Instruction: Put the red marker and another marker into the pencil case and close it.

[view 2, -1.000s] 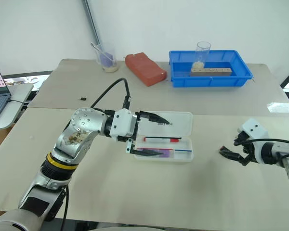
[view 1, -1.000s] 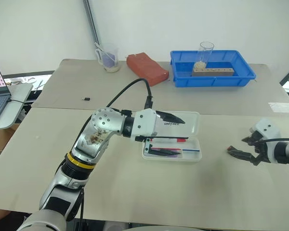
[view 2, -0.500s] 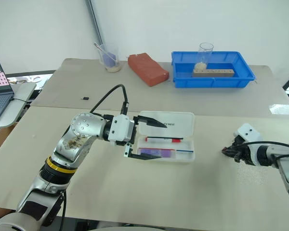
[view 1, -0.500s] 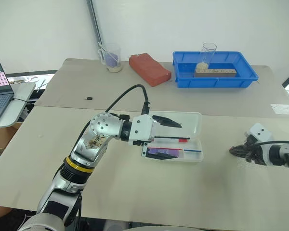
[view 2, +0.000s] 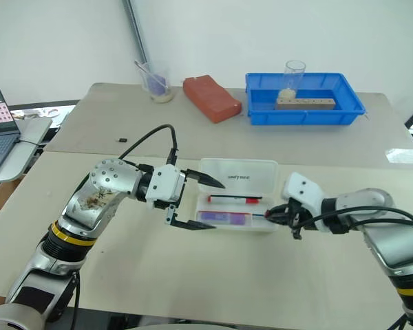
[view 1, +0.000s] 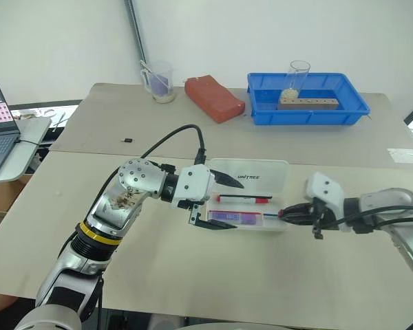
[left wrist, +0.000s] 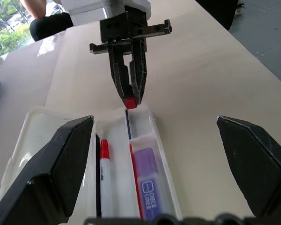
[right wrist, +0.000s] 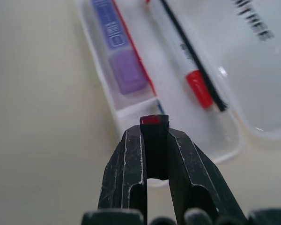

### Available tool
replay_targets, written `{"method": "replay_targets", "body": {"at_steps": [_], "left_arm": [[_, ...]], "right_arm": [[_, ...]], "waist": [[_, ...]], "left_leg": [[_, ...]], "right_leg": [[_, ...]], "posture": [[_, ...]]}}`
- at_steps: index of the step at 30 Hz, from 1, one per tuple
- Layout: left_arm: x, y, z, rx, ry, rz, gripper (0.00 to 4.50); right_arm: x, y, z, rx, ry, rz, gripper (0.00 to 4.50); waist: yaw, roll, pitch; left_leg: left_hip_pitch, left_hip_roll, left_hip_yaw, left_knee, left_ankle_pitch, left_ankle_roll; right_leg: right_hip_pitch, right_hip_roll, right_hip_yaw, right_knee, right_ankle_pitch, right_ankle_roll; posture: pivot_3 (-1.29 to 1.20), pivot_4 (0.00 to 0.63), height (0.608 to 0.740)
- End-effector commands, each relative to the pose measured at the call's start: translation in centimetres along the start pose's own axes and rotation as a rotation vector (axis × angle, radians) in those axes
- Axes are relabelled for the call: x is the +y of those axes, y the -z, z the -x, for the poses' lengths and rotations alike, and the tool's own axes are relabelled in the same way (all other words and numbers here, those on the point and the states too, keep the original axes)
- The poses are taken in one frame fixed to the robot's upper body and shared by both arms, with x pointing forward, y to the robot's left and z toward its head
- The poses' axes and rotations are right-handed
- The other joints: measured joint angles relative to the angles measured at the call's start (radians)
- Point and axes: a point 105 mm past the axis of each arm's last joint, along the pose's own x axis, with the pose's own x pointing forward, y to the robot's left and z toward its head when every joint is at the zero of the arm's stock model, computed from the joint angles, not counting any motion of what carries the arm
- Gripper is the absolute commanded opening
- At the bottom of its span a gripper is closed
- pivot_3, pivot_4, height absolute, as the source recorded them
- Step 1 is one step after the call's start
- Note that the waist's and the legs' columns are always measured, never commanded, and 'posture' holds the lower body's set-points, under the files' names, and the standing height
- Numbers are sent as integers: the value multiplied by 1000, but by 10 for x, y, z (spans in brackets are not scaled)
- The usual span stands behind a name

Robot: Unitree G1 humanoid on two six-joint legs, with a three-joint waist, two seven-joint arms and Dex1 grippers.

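Nearest, the left gripper (view 1: 217, 203) stands wide open at the left end of the open pencil case (view 1: 283, 220). Inside it lie the purple marker (view 1: 233, 217) and the red marker (view 1: 244, 200). Further right, the right gripper (view 1: 288, 215) is closed at the case's right end, a small red piece (right wrist: 150, 120) showing at its fingertips.

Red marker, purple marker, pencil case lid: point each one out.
red marker (left wrist: 104, 165): left wrist view, on its white barrel below the red cap.
purple marker (right wrist: 116, 43): right wrist view, on its barrel beside the pale label.
pencil case lid (view 1: 272, 180): left eye view, on bare plastic right of the black lettering.
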Motion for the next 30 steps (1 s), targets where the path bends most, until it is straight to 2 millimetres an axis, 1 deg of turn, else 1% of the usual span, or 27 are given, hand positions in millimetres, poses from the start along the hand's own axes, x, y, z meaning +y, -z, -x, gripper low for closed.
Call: {"method": "replay_targets", "body": {"at_steps": [1,5,7,9,11,13,14,16,18,19,21,22,23,25,27,30], "left_arm": [[-3,-12,-3,-32,-1,-31,4500],[-6,-11,-3,-28,-13,-21,4500],[-6,-10,-2,-23,-20,-17,4500],[-6,-9,0,-19,-28,-14,4500],[-7,-8,1,-14,-33,-9,4500],[-5,-7,5,-8,-55,3,4500],[-1,-5,9,-4,-76,16,4500],[13,-3,18,-17,-148,80,4500],[30,3,29,-31,-249,153,4500],[41,8,35,-31,-310,188,4500],[77,19,50,-49,-517,274,4500],[93,23,56,-57,-614,311,4500],[107,28,61,-67,-690,356,4235],[120,40,64,-51,-765,407,3558],[123,57,64,-21,-795,456,2765],[126,80,61,42,-808,511,1249]], "right_arm": [[-4,-10,-3,-12,0,71,252],[-3,-9,-12,1,-27,78,252],[-6,-7,-14,11,-22,83,1288],[-8,-5,-13,22,-20,87,1928],[-10,-6,-12,21,-19,91,2667],[-9,-11,-10,3,-18,93,3265],[-9,-14,-8,-10,-14,89,3700],[-10,-22,-1,-42,0,80,4402],[-9,-33,8,-94,28,66,4456],[-8,-42,12,-141,47,42,4456],[-8,-64,25,-255,112,-4,4456],[-8,-71,30,-291,148,-23,4456],[-10,-78,36,-317,196,-31,4485],[-14,-89,45,-362,266,-55,4500],[-16,-97,52,-385,312,-61,4500],[-16,-106,56,-396,334,-57,4500]], "waist": [[-1,0,0],[-6,0,0],[-6,0,0],[-5,0,0],[-5,0,0],[-5,0,0],[-5,0,0],[-6,0,0],[-5,0,0],[-4,0,0],[2,-1,0],[4,-2,1],[8,-2,1],[8,-2,1],[6,-2,1],[2,-1,0]], "left_leg": [[-1,0,0,0,0,0],[0,0,0,0,0,0],[0,0,0,0,0,0],[0,0,0,0,0,0],[0,0,0,0,0,0],[0,0,0,0,0,0],[0,1,0,0,0,0],[0,1,0,0,0,0],[0,1,0,0,0,0],[0,1,-1,0,0,0],[0,1,-1,0,0,0],[0,0,-2,0,0,0],[-1,0,-2,1,0,0],[-2,0,-3,2,0,0],[-2,0,-3,1,0,0],[-2,-1,-2,-1,0,0]], "right_leg": [[0,0,0,0,0,0],[-1,0,0,1,0,-1],[-1,1,0,1,1,-2],[-1,1,0,1,1,-2],[0,1,0,1,1,-2],[-1,1,0,1,1,-2],[-1,1,0,1,1,-2],[-1,1,0,1,1,-2],[-1,1,0,1,1,-1],[-1,1,0,1,0,-1],[0,1,-1,1,0,-1],[0,1,-2,2,0,-1],[-1,1,-2,2,0,0],[0,1,-1,2,1,0],[0,1,-1,1,1,-1],[-3,1,0,2,1,-1]], "posture": [[0,150,740],[0,150,740],[0,150,740],[0,150,740],[0,150,740],[0,150,740],[0,150,740],[0,150,740],[0,150,740],[0,150,740],[0,150,740],[0,150,740],[0,150,740],[0,150,740],[0,150,740],[0,150,740]]}}
